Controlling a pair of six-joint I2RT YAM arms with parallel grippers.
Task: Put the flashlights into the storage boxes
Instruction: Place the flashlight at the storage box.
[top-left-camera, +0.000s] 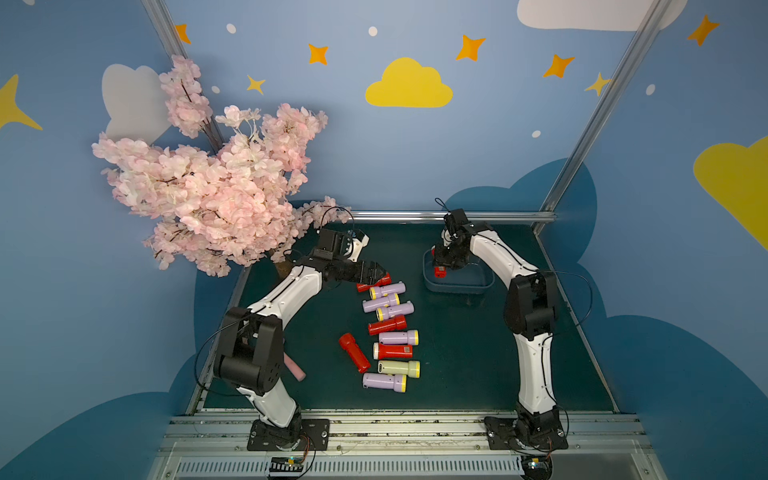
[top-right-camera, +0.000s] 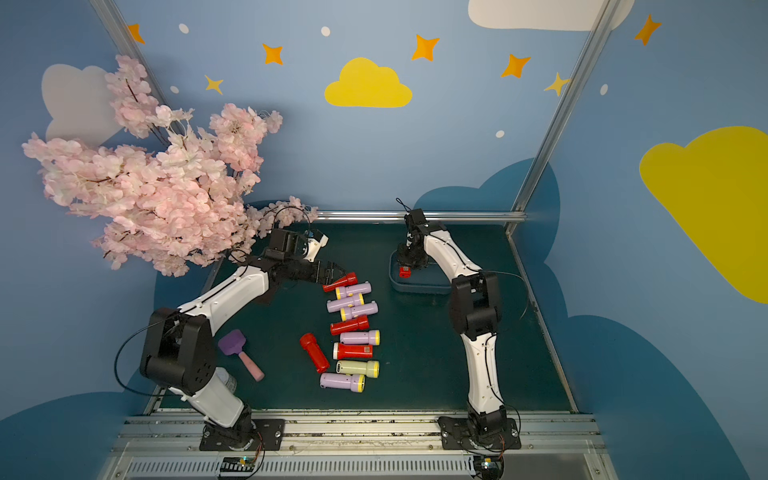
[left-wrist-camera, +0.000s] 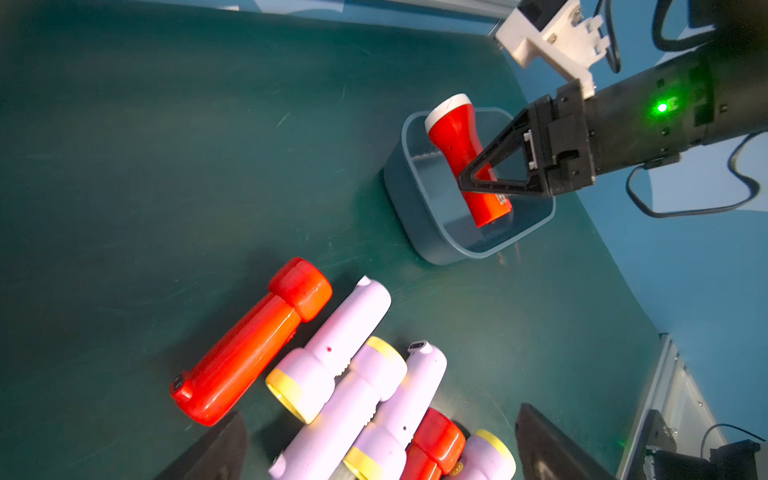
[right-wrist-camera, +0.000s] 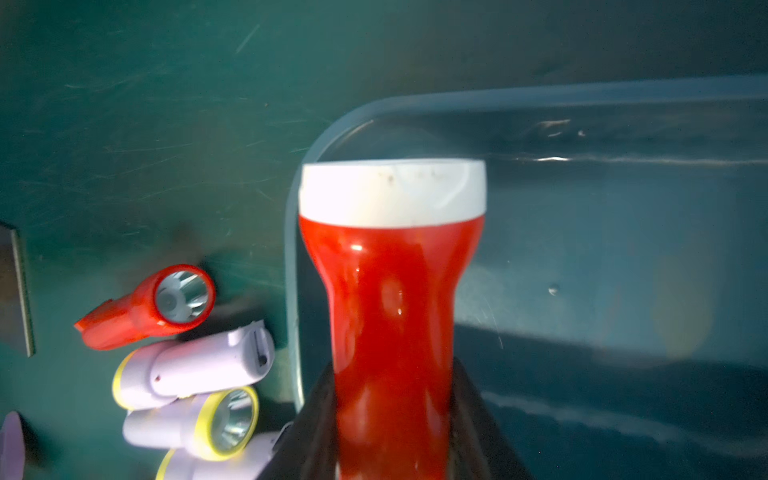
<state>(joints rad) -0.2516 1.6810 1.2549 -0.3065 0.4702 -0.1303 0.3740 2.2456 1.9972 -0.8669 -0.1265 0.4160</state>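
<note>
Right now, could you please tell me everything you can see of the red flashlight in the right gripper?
The red flashlight is glossy plastic with a white ring round its wider head and a label near the tail. The right gripper is shut on its narrow body. It hangs tilted over the blue-grey storage box, tail down inside, head above the rim. Whether the tail touches the floor I cannot tell.

Dark green tabletop (top-left-camera: 478, 353), column of lilac, red and cream flashlights (top-left-camera: 388, 326) lying at centre, lone red flashlight (top-left-camera: 354, 352) beside it at 8 o'clock, blue-grey tub (top-left-camera: 457, 288) at 1 o'clock, purple scoop (top-right-camera: 232, 342) farther out at 8 o'clock, blossom tree (top-left-camera: 208, 199) at 10 o'clock
</note>
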